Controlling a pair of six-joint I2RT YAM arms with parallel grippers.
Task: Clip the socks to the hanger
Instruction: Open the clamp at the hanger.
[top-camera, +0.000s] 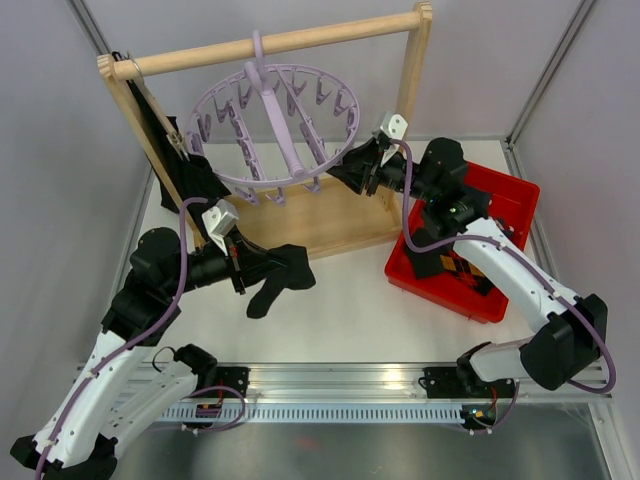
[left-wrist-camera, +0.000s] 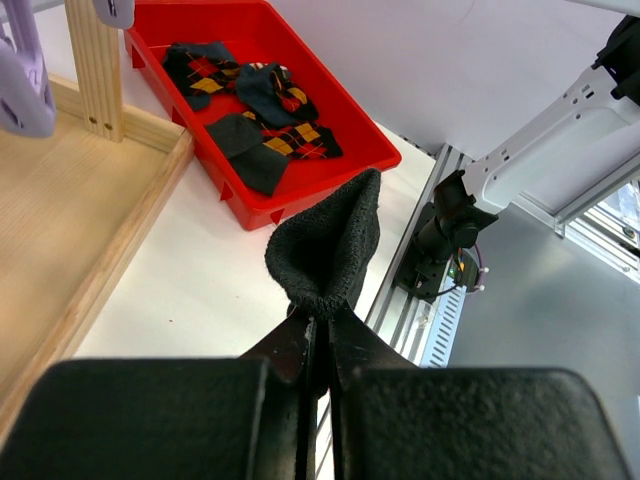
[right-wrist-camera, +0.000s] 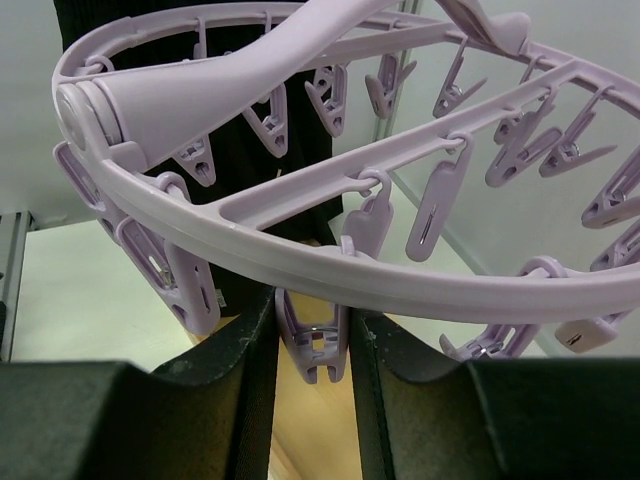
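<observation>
The pale-lilac hanger (top-camera: 280, 130) hangs by its hook from the wooden rail, its clips dangling. My right gripper (top-camera: 352, 172) reaches the hanger's right rim (right-wrist-camera: 300, 262). Its fingers press on both sides of one clip (right-wrist-camera: 315, 345) under that rim. My left gripper (top-camera: 243, 270) is shut on the cuff of a plain black sock (top-camera: 280, 278), which hangs in the air in front of the frame. In the left wrist view this sock (left-wrist-camera: 328, 245) rises from the closed fingertips (left-wrist-camera: 322, 325). Several argyle and black socks (left-wrist-camera: 262, 108) lie in the red bin.
A wooden rail frame (top-camera: 300, 228) stands across the back, with dark fabric (top-camera: 185, 170) hanging by its left post. The red bin (top-camera: 512, 195) sits at the right beside the frame's right post. White walls close in the table, and a metal rail (top-camera: 330, 380) runs along the near edge.
</observation>
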